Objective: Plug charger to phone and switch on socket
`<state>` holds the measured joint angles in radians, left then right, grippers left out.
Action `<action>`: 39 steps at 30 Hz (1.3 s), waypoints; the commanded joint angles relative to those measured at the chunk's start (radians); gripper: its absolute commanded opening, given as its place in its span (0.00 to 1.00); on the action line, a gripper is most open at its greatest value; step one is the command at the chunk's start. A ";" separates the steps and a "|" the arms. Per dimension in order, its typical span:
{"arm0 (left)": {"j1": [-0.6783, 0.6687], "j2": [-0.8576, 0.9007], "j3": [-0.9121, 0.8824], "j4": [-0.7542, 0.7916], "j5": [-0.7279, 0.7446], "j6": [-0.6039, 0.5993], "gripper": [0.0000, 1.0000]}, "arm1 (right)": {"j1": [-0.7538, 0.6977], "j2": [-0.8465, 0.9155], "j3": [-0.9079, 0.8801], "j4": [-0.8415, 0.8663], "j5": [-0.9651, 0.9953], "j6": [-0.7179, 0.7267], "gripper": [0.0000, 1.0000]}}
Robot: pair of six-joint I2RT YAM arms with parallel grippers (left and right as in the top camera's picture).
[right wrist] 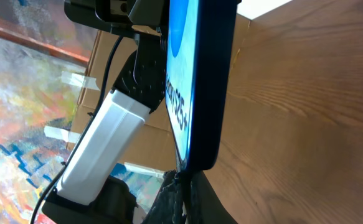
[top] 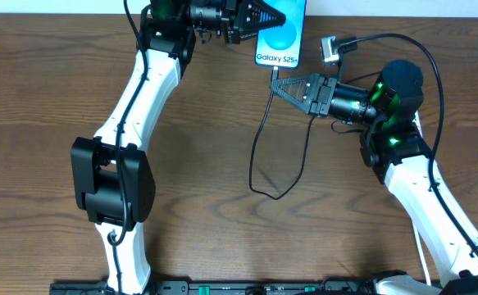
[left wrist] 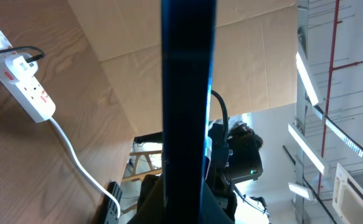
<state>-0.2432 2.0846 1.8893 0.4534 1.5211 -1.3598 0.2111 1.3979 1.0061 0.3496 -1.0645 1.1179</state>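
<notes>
Overhead, we saw a dark wood-grain tabletop [top: 198,123] filling nearly the whole picture, with a pale band along its far edge. The phone [top: 279,37] sat at that far edge, blue screen facing up, its top end cut off by the frame. The left pincer [top: 259,23] was clamped on the phone's left side. In the left wrist view the phone stood edge-on, running straight up from between the fingers. We could not tell whether the phone touched the wood or hung above it.

Just below the phone's lower edge, the right pincer [top: 278,83] was pressed together on the tip of the charger [top: 259,156]. The thin black cable ran away from the phone in a long loop across the wood and back toward the right arm. The tip met the phone's lower edge, but we could not tell whether it was seated.

In the left wrist view the socket [left wrist: 19,81] lay flat on the tabletop, well left of the phone. It had red marks on its face, a black-cabled plug in it, and a thick white cord [left wrist: 75,162] trailing off. Its switch position was too small to read.

Behind the phone stood brown cardboard sheets [left wrist: 243,56], with metal racking [left wrist: 337,124] to the phone's right. In the right wrist view, a canvas [right wrist: 19,93] streaked orange and blue showed left of the phone.
</notes>
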 commanded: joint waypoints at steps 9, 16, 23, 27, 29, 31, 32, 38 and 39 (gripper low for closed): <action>0.002 -0.042 0.020 0.013 0.050 0.020 0.07 | -0.029 -0.003 0.005 0.003 0.041 0.012 0.01; 0.002 -0.042 0.020 0.013 0.050 0.020 0.07 | -0.029 -0.003 0.005 0.010 0.050 0.013 0.01; 0.000 -0.042 0.020 0.011 0.050 0.019 0.08 | -0.026 -0.003 0.005 0.050 0.068 0.037 0.01; 0.000 -0.042 0.020 -0.002 0.050 0.020 0.07 | -0.026 -0.003 0.005 0.051 0.079 0.037 0.01; 0.000 -0.042 0.020 -0.002 0.050 0.019 0.07 | -0.026 -0.003 0.005 0.051 0.094 0.037 0.01; 0.000 -0.042 0.020 -0.002 0.050 0.020 0.07 | -0.026 -0.003 0.005 0.051 0.106 0.037 0.01; -0.001 -0.042 0.020 -0.002 0.050 0.020 0.07 | -0.026 -0.003 0.005 0.051 0.112 0.037 0.01; 0.000 -0.042 0.020 -0.002 0.050 0.020 0.08 | -0.026 -0.003 0.005 0.051 0.131 0.036 0.01; 0.000 -0.042 0.020 -0.002 0.050 0.020 0.07 | -0.026 -0.003 0.005 0.051 0.132 0.033 0.01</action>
<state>-0.2405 2.0846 1.8893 0.4458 1.4990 -1.3571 0.2020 1.3979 1.0046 0.3866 -1.0351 1.1488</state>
